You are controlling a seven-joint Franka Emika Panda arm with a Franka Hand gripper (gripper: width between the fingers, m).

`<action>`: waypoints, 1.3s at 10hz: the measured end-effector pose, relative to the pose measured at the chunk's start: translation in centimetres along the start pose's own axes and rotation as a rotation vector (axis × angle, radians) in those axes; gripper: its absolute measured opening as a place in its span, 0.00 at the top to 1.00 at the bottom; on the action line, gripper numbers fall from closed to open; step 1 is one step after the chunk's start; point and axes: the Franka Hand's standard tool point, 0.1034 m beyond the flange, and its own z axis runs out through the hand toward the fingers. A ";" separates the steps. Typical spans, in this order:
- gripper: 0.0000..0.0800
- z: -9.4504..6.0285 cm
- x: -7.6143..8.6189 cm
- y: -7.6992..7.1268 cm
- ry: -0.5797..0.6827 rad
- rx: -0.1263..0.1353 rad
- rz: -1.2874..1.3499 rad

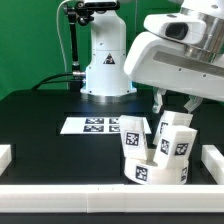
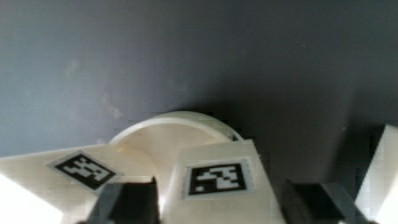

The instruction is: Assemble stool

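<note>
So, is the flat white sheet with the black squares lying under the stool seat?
No, the marker board lies apart on the black table, while the stool seat stands nearer the front white bar.

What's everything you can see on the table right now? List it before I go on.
stool seat: one, white with black-and-white tags, round, near the front of the black table, towards the exterior view's right.
stool legs: at least three, white, tagged, standing up from the seat; one sits between the gripper's fingers in the wrist view.
marker board: one, flat white sheet with tags, lying mid-table in front of the robot's base.
plain white bars: white, untagged, along the table's front and both side edges.
robot base: one, white, at the back.
gripper: one, dark fingers, closed on the top of a leg.
</note>
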 end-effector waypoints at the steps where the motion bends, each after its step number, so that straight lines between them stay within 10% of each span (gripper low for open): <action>1: 0.58 0.0 0.0 0.0 0.000 0.000 0.016; 5: 0.58 0.1 -0.3 0.2 -0.035 0.019 0.070; 7: 0.23 0.1 -0.3 0.2 -0.035 0.019 0.070; 11: 0.19 0.1 -0.3 0.2 -0.035 0.019 0.070; 13: 0.19 0.1 -0.4 -0.1 -0.025 0.128 0.199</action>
